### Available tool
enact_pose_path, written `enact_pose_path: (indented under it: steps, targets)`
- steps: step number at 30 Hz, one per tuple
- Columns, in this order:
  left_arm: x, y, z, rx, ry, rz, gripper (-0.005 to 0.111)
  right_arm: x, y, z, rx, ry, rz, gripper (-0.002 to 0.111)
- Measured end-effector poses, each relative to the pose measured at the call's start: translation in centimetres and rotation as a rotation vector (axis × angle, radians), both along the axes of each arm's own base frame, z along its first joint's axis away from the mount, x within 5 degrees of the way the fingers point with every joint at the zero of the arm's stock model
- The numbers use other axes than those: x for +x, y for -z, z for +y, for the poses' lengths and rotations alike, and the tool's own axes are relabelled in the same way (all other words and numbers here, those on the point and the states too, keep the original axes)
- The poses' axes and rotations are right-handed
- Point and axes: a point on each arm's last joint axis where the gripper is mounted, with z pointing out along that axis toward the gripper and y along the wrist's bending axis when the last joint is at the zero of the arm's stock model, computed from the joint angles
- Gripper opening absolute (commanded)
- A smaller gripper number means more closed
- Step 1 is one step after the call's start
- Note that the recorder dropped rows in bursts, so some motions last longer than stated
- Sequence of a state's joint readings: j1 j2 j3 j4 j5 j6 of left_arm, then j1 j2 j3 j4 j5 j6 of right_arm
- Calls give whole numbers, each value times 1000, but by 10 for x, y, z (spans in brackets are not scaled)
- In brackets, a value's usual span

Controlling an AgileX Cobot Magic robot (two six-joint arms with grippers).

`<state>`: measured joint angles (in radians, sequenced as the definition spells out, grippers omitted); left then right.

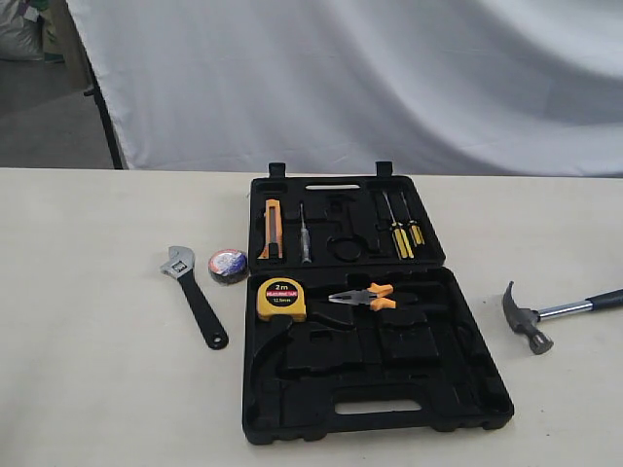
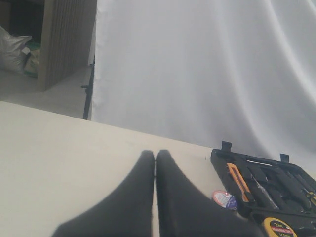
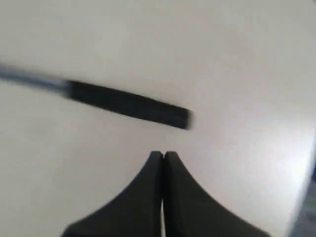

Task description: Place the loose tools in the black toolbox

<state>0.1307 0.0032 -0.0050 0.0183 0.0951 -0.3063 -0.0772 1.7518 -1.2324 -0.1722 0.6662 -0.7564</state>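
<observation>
You see the large black plastic toolbox (image 1: 292,428) lying open in the middle of the exterior view, its two hinged halves flat on the pale bench (image 1: 97,389). The upper half holds an orange utility knife (image 1: 272,230) and yellow-and-black screwdrivers (image 1: 404,235) in its recesses. The lower half carries the yellow tape measure (image 1: 281,299) and the orange-handled pliers (image 1: 370,296) side by side along its upper edge.

All three loose tools lie outside the case on the bench. The silver-headed adjustable wrench with a black handle (image 1: 195,297) lies left of centre, head toward the upper left, clear of the box. The small black tape roll with a bluish-white label (image 1: 228,266) sits flat between the wrench head and the box's left edge. It is apart from the wrench and just beside the box, though you cannot tell whether it touches it. The silver-headed claw hammer (image 1: 531,321) lies at the right of the frame, apart from the box, its handle running off the right edge.

Your left gripper (image 2: 155,154) has its jaws pressed together with only a thin seam between them, holding nothing. Your right gripper (image 3: 163,154) is likewise closed and empty. It hangs over the bench near the hammer's black grip (image 3: 128,105), which looks blurred, and does not touch it.
</observation>
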Motion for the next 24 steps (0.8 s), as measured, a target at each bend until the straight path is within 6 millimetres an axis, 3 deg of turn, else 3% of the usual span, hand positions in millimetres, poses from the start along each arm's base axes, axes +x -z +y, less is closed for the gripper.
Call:
enact_pose_path:
  steps: [4,10,12,18,20,24]
  targets:
    - [0,0,0,0,0,0,1,-1,9,44,118,-390,213,0]
    - [0,0,0,0,0,0,1,2,21,74,55,-542,289,2]
    - [0,0,0,0,0,0,1,3,26,78,14,-543,311,11]
    - [0,0,0,0,0,0,1,4,38,86,-21,-564,348,62]
    - [0,0,0,0,0,0,1,4,43,85,-45,-591,377,68]
    - [0,0,0,0,0,0,1,6,58,82,-83,-627,435,69]
